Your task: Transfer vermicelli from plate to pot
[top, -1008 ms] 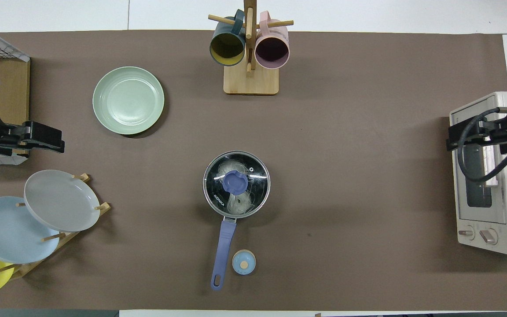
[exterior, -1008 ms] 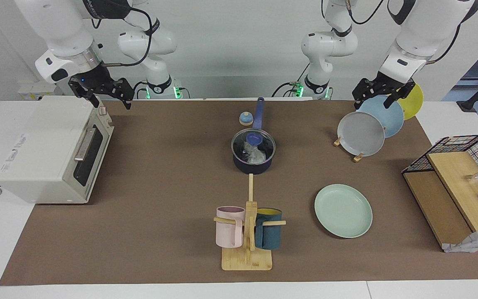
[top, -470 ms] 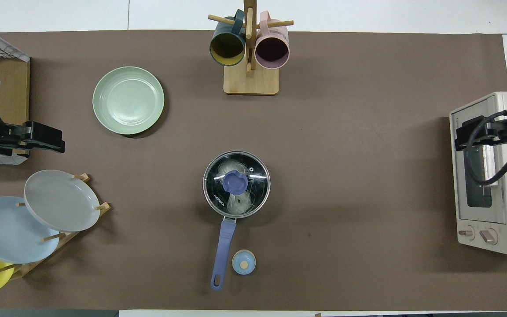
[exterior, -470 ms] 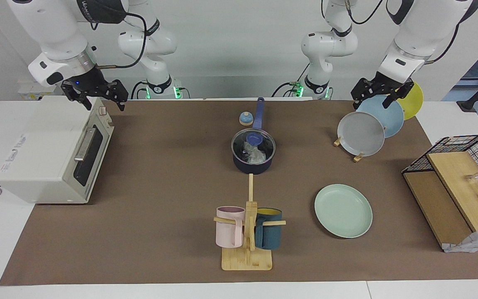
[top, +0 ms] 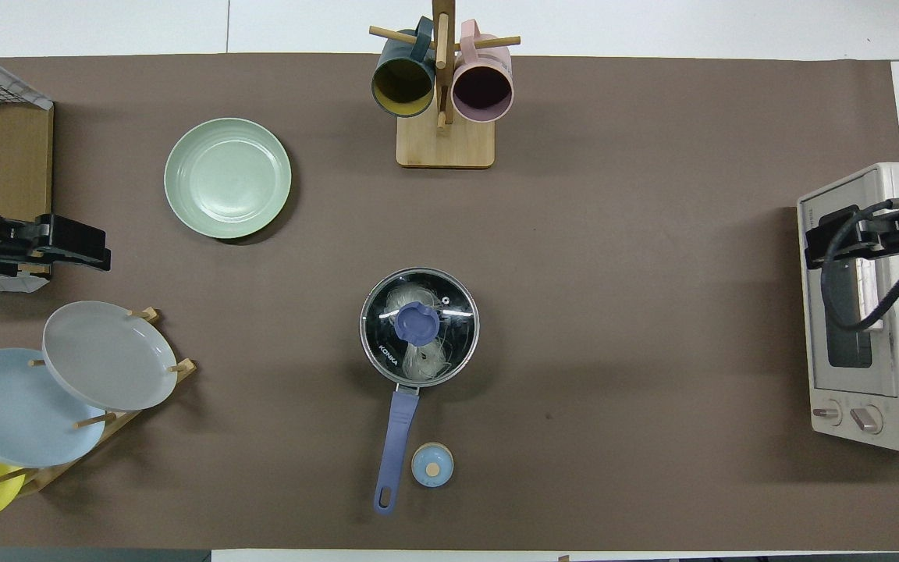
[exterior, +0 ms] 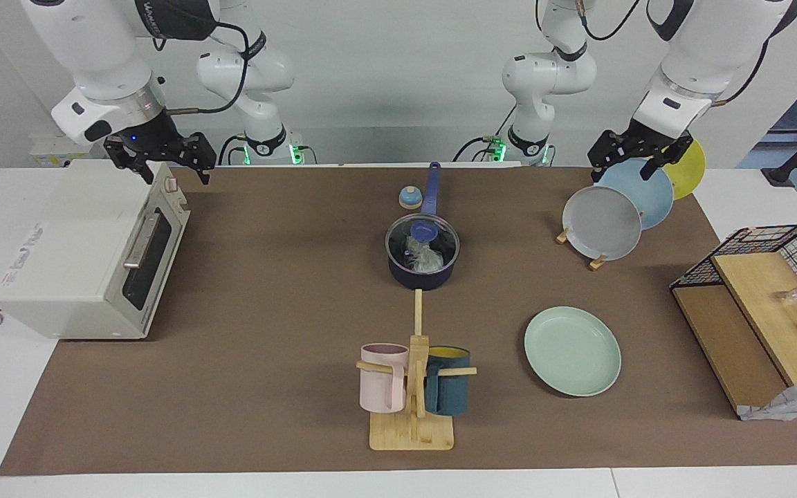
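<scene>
Table (exterior: pixel 267 387): a matte brown mat covers the white top.
Toaster oven (exterior: pixel 80 249): boxy cream metal with a dark glass door and a bar handle, at 9 o'clock in the facing view; two knobs and a red warning label show from overhead, its writing too small to read.
Plate rack (top: pixel 145 406): wooden pegs hold smooth grey (exterior: pixel 601 223), light blue (exterior: pixel 647 190) and yellow plates on edge at the left arm's end.
Plate (exterior: pixel 572 351): round, mint-green, shallow with a raised rim, bare, at 5 o'clock from the pot.
Pot (exterior: pixel 421 266): small, round, dark navy, mid-table, its long blue handle pointing at the robots; a steel-rimmed glass lid (top: pixel 419 326) with a blue knob covers it, printed "KONKA".
Vermicelli (top: pixel 424 357): a whitish translucent tangle inside the pot, seen through the lid.
Mugs: a pink mug (exterior: pixel 383 377) and a dark teal mug (exterior: pixel 448 390) hang on a wooden tree.
Left gripper (exterior: pixel 635 158): jaws apart, holding nothing, over the rack.
Right gripper (exterior: pixel 161 158): jaws apart, holding nothing, over the oven's corner.
</scene>
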Robot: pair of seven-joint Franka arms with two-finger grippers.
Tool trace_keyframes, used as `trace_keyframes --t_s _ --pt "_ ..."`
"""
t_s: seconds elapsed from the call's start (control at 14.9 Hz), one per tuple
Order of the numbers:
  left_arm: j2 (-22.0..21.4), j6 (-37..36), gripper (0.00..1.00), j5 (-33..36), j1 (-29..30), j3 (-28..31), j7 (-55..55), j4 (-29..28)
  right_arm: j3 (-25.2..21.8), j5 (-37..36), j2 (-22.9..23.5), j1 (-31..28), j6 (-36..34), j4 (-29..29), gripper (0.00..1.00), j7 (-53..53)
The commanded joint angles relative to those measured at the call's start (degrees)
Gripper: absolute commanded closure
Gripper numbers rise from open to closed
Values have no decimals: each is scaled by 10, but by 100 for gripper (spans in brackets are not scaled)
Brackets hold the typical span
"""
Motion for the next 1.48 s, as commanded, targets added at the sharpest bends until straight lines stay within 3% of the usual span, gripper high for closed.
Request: trace_keyframes --t_s 0.0,1.41 --pt "-12 -4 0 -8 12 -4 4 -7 10 -7 3 -22 -1 3 0 -25" --pt "-12 -3 0 -8 12 -4 4 -7 10 1 2 -33 20 3 0 -61"
